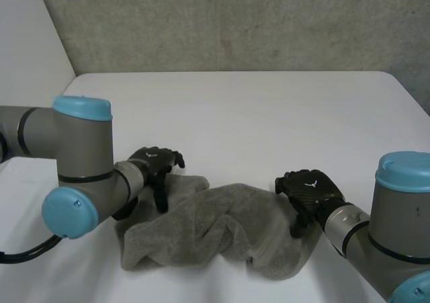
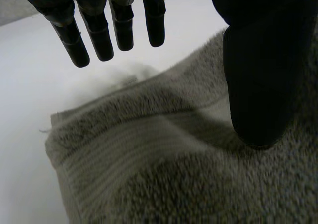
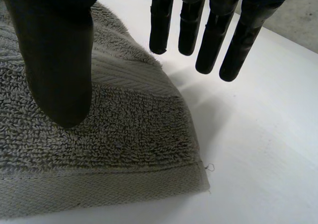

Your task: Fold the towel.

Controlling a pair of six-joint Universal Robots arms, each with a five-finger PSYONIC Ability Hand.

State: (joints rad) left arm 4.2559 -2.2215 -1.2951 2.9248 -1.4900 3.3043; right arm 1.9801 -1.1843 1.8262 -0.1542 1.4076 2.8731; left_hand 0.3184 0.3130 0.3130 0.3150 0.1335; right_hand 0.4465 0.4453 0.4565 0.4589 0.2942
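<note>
A grey-brown towel [image 1: 208, 230] lies crumpled in loose folds on the white table [image 1: 255, 115], near its front edge. My left hand [image 1: 156, 165] hovers over the towel's far left end. Its fingers [image 2: 99, 33] are straight and spread above a towel corner [image 2: 59, 124], and its thumb [image 2: 258, 80] stands over the cloth [image 2: 159, 179]. My right hand [image 1: 309, 192] is at the towel's right end. There its fingers [image 3: 208, 35] point straight past a hemmed corner [image 3: 196, 177], while the thumb [image 3: 54, 60] is above the pile [image 3: 124, 134]. No cloth is pinched in either hand.
A bare white table stretches behind and to both sides of the towel. A grey wall [image 1: 235, 21] rises behind the table's far edge. My two arms come in low from the front left and the front right.
</note>
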